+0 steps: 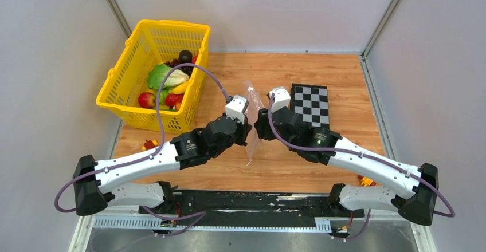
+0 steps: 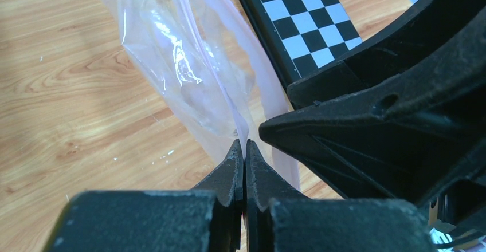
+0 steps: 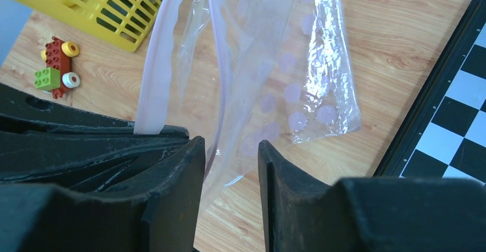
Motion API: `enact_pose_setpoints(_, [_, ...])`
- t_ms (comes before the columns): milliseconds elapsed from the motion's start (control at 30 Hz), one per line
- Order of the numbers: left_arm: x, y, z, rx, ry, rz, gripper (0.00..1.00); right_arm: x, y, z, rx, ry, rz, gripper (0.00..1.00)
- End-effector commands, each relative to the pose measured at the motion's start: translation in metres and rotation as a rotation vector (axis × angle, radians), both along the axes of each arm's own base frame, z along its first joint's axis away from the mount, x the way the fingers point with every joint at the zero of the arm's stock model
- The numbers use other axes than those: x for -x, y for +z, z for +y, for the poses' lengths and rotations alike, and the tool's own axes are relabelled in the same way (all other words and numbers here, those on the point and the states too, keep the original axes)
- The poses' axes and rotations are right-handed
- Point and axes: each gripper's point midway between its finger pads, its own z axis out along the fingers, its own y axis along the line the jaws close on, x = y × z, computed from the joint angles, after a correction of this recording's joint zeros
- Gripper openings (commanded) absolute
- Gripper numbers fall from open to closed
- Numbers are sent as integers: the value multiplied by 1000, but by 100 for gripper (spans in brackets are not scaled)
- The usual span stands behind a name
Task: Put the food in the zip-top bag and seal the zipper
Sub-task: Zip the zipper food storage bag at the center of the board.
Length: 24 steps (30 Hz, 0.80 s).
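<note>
My left gripper (image 2: 245, 150) is clenched on the zip-top bag (image 2: 172, 63) rim, my right gripper (image 3: 231, 152) is released around it; if it catches both lips, the mouth cannot open

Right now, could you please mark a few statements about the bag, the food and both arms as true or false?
1. The food is inside the zip-top bag. False: it lies in the yellow basket.
2. The left gripper has its jaws shut on the zipper. True.
3. The right gripper has its jaws shut. False: they stand open.
4. The checkerboard lies right of the zip-top bag. True.
</note>
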Motion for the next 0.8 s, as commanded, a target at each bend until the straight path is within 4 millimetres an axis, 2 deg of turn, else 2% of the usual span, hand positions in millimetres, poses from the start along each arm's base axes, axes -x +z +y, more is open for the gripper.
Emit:
enact_pose_setpoints(0, [0, 31, -4, 61, -14, -42, 0, -1, 19, 15, -86, 19, -16, 34])
enact_pose_setpoints(33, [1, 33, -4, 66, -17, -44, 0, -1, 19, 18, -97, 28, -17, 29])
enact_pose_setpoints(67, [1, 33, -4, 64, -17, -43, 0, -1, 18, 19, -99, 25, -18, 27])
enact_pose_setpoints(200, [-1, 33, 3, 49, 8, -49, 0, -5, 17, 9, -75, -12, -34, 12])
enact_pose_setpoints(267, [-2, 31, 9, 34, 27, -52, 0, -4, 23, 6, -151, -44, -42, 0])
enact_pose_setpoints(333, [-2, 28, 14, 30, 44, -52, 0, -3, 29, -1, -244, -88, -44, 1])
enact_pose_setpoints(467, [-3, 30, 21, 44, 64, -65, 0, 8, 37, -1, -432, -44, -87, 0])
enact_pose_setpoints(600, [-6, 31, 32, 6, 97, -80, 0, 8, 32, -9, -348, -62, -60, 0])
enact_pose_setpoints(700, [-12, 30, 49, -48, 164, -98, 0, 6, 41, -21, -296, -92, -75, 11])
enact_pose_setpoints(767, [-15, 30, 60, -83, 206, -107, 0, 7, 48, -33, -268, -125, -69, 0])
